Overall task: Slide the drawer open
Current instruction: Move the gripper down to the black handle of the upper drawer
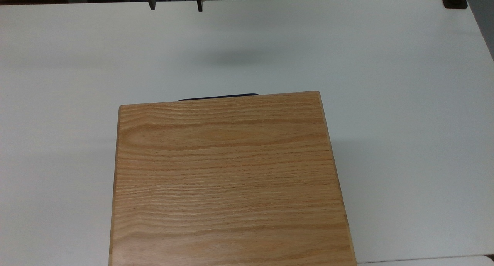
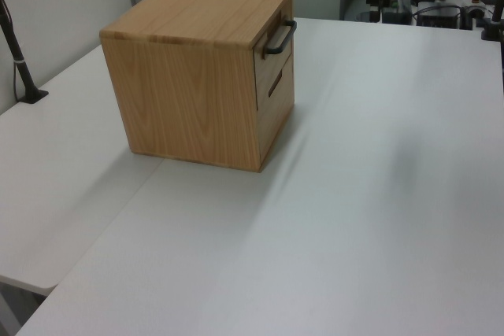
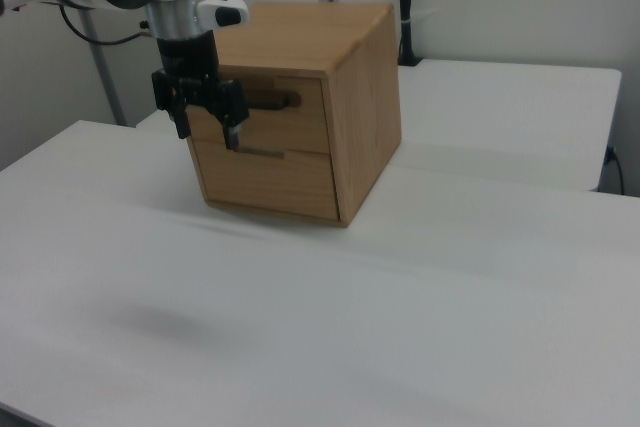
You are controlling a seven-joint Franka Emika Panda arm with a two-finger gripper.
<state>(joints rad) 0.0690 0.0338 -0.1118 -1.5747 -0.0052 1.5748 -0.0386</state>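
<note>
We see the gripper [image 3: 207,133] at ten o'clock in the right view, fingers spread and empty. The drawer [image 3: 268,115] sits flush in the cabinet [image 1: 227,173], its handle [image 2: 279,38] untouched.

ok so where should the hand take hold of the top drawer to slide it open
On the black bar handle of the drawer. It stands off the front panel, leaving room for a finger behind it. Come at the cabinet's front face, where the open hand now hangs, straddle the bar's middle, close, then pull straight out.

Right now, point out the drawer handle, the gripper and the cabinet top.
drawer handle [image 2: 280,38]: left view, middle of the black bar.
gripper [image 3: 208,130]: right view, midway between its fingertips.
cabinet top [image 1: 227,173]: top view, centre of the oak panel.
</note>
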